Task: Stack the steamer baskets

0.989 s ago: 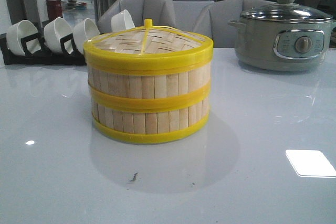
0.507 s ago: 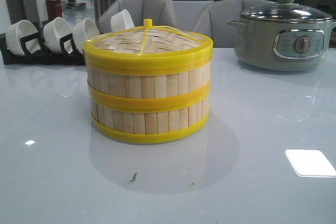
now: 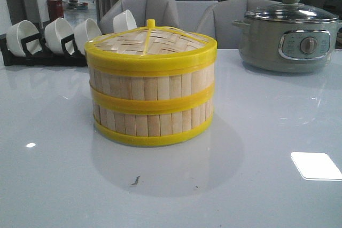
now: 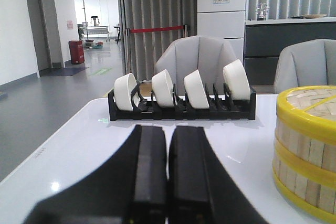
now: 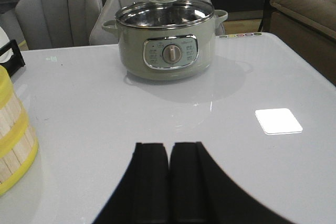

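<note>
Two steamer baskets stand stacked in the middle of the table, the upper basket (image 3: 152, 84) on the lower basket (image 3: 154, 122), with the woven bamboo lid (image 3: 151, 44) on top. The stack also shows in the left wrist view (image 4: 307, 148) and the right wrist view (image 5: 13, 140). My left gripper (image 4: 167, 129) is shut and empty, low over the table, apart from the stack. My right gripper (image 5: 169, 146) is shut and empty, apart from the stack on its other side. Neither gripper shows in the front view.
A black rack (image 3: 43, 54) with several white bowls stands at the back left, also in the left wrist view (image 4: 181, 106). A grey electric pot with glass lid (image 3: 288, 33) stands at the back right, also in the right wrist view (image 5: 165, 40). Grey chairs stand behind the table.
</note>
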You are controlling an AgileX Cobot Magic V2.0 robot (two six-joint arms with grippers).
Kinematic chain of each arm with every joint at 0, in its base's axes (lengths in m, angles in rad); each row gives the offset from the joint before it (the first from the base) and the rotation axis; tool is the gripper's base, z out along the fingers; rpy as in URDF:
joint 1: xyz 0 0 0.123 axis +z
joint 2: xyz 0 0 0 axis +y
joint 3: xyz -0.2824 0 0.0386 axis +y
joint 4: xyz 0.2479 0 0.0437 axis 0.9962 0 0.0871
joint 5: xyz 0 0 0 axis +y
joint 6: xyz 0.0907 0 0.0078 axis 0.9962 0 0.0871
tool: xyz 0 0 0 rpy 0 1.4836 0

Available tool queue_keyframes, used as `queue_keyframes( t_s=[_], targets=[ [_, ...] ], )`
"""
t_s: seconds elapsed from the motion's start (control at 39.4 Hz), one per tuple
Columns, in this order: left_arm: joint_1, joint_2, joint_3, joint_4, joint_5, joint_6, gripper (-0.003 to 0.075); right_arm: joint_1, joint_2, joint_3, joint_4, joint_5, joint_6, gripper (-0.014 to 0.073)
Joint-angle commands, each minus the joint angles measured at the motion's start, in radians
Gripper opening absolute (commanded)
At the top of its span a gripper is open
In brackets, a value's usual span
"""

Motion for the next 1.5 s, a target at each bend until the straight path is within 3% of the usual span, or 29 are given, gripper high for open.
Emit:
queue_keyframes(
  t_s=[0.0, 0.86, 1.27, 1.47],
  targets=[
    [0.003, -0.013, 0.002, 0.0, -0.08, -0.001, 0.0087, -0.007, 0.006, -0.029, 0.002, -0.088, -0.001, 0.0066],
    [0.003, -0.013, 0.002, 0.0, -0.08, -0.001, 0.0087, -0.007, -0.036, -0.028, -0.008, -0.055, -0.013, 0.0066],
    [0.003, -0.013, 0.002, 0.0, -0.08, -0.001, 0.0087, -0.006, -0.297, 0.222, 0.059, -0.03, -0.002, 0.0066],
    [0.003, -0.013, 0.002, -0.002, -0.08, -0.001, 0.0087, 0.004, -0.308, 0.219, 0.063, 0.022, -0.002, 0.0066]
  ],
)
